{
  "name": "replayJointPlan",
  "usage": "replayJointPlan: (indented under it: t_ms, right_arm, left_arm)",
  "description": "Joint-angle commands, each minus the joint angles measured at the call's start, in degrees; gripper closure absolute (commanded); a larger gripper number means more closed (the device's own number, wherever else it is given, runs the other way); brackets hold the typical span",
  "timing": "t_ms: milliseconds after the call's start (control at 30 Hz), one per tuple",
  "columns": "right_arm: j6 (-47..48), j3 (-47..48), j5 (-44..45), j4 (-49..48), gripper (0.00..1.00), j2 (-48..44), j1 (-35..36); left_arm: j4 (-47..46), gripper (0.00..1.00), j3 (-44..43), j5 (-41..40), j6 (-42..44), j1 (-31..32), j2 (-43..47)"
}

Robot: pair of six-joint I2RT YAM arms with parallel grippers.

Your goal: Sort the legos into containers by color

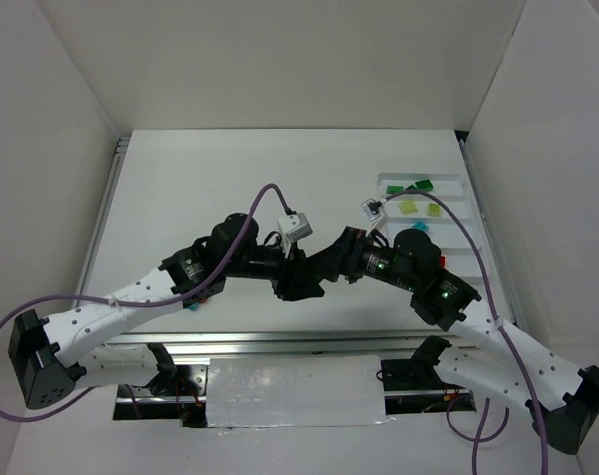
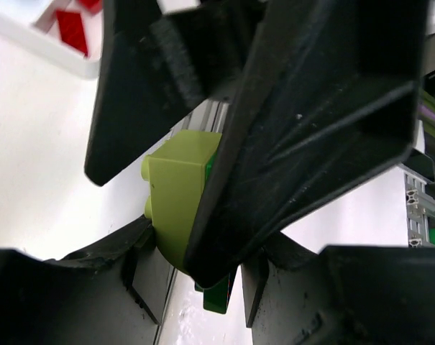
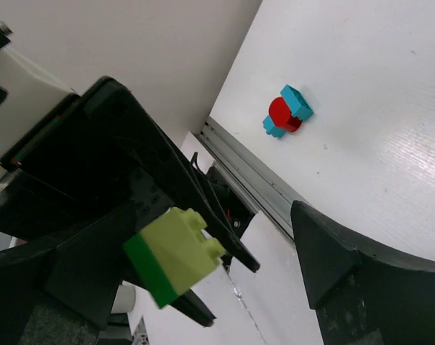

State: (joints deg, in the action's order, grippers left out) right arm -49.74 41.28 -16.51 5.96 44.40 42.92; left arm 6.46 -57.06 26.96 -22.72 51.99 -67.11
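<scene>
The left gripper (image 2: 192,269) and the right gripper (image 3: 206,251) meet above the middle of the table (image 1: 200,188), nearer its near edge than its far edge. The left jaws are closed on a stack of two legos (image 3: 172,257): one yellow-green lego (image 2: 175,190) with one dark green lego (image 2: 218,295) pressed against its underside. In the right wrist view the stack sits clamped at the tip of the left jaws, studs pointing up and to the right. The right jaws stand open. In the left wrist view they straddle the stack, one finger (image 2: 303,115) lying across its right side and the other off to its left with a gap between.

The white tray (image 1: 448,176) lies at the far right of the table, well apart from both grippers. From above, at least six legos show in it. There are two in the farthest compartment, a dark green one (image 1: 395,187) and a brighter green one (image 1: 423,184). Two more are yellow-green ones (image 1: 408,207) in the next compartment, and a cyan one and a red one lie nearer. The right arm partly hides the tray's near part. In the left wrist view, two red legos (image 2: 73,30) lie in a compartment at the upper left corner.

On the table, left of the grippers, one red lego (image 3: 280,111) sits touching cyan plastic (image 3: 298,103). I cannot tell if the cyan is one piece or two. From above, only a bit of cyan and red shows beside the left arm.
</scene>
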Motion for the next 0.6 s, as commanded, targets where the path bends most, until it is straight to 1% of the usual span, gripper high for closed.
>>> replayJointPlan:
  t_ms: [0,33,200,233,333,400,467,533,567]
  right_arm:
    - [-0.4,-0.1,-2.5,-3.8,0.04,-1.8,0.6]
    - [-0.5,-0.1,-2.4,-3.8,0.01,-2.4,0.6]
    - [-0.9,-0.9,-0.7,-3.5,0.0,-5.6,0.2]
    - [-0.9,-1.2,-0.5,-3.6,0.0,-7.6,-0.3]
    - [-1.2,-2.3,0.2,-4.6,0.0,-11.9,-2.1]
    - [-1.3,-3.0,-1.0,-5.8,0.0,-14.4,-3.2]
    - [-1.3,-3.3,-1.9,-6.3,0.0,-15.3,-4.3]
    - [0.9,-3.0,-4.5,-7.9,0.0,-15.1,-4.9]
    - [6.9,-3.0,-6.6,-9.5,0.0,-15.0,-4.9]
  left_arm:
    - [-8.3,1.0,1.3,3.9,1.9,0.2,3.3]
    - [-8.5,1.0,1.6,4.7,1.9,0.2,3.6]
    - [-8.3,1.0,1.8,5.8,2.4,0.2,4.4]
    - [-8.0,1.0,1.9,5.8,2.4,0.2,4.5]
    - [-6.7,1.0,2.0,4.6,2.4,0.1,4.9]
    - [-6.6,1.0,1.9,2.8,2.2,0.1,5.1]
    - [-5.1,1.0,1.8,2.5,2.1,-0.1,5.1]
    - [-5.1,1.0,1.9,2.8,1.6,-0.2,5.4]
    - [-5.9,1.0,2.0,5.8,1.3,-0.3,5.6]
